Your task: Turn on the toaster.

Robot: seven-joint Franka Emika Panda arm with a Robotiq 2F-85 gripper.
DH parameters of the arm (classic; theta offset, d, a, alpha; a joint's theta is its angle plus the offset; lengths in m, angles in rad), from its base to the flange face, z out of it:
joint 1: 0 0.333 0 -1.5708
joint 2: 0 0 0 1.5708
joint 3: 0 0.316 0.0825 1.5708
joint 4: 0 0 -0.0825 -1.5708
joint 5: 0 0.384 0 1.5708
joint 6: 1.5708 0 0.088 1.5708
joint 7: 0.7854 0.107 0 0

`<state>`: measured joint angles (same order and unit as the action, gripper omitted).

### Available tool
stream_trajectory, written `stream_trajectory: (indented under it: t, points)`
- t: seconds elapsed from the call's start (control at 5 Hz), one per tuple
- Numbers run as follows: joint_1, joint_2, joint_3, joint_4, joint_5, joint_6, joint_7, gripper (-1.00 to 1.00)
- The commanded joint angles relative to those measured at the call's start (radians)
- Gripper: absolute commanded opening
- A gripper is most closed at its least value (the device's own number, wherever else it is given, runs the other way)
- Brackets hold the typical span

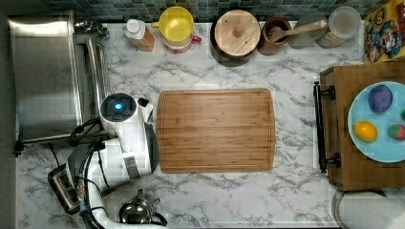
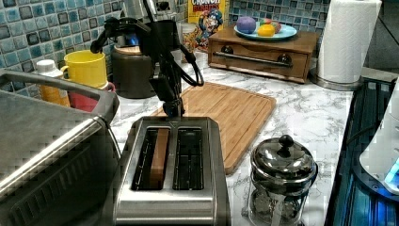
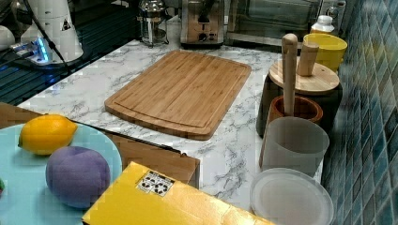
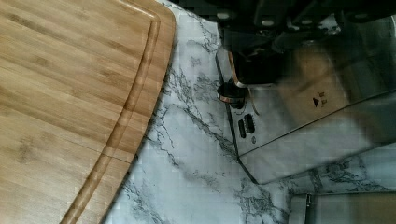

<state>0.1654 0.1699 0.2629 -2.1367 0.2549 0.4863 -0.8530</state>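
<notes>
The toaster [image 2: 171, 174] stands at the counter edge between the toaster oven [image 2: 42, 136] and the glass press [image 2: 281, 181], its knob end turned toward the cutting board [image 2: 226, 113]. The gripper [image 2: 173, 109] is held low over that end — presumably so the lever [image 4: 254, 70] can be pushed down. Its fingers are all but closed. In the wrist view the lever is largely covered by dark gripper parts — contact cannot be confirmed. A slice [image 2: 159, 156] sits in one slot.

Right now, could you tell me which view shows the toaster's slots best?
The left view: the toaster fills the foreground, both slots open to the camera. The right view shows its knob end, the wrist view its side, the top view a corner.
</notes>
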Motion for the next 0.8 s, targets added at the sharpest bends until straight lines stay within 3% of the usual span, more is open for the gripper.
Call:
stream_trajectory:
  t: [0.2,0.6,0.8]
  points:
    - [-0.003,0.075,-0.008,-0.173,0.006,0.049,-0.024,-1.00]
    - [0.011,0.133,-0.009,-0.419,-0.015,0.244,-0.024,-1.00]
    - [0.001,0.034,0.006,-0.437,0.020,0.207,-0.077,-1.00]
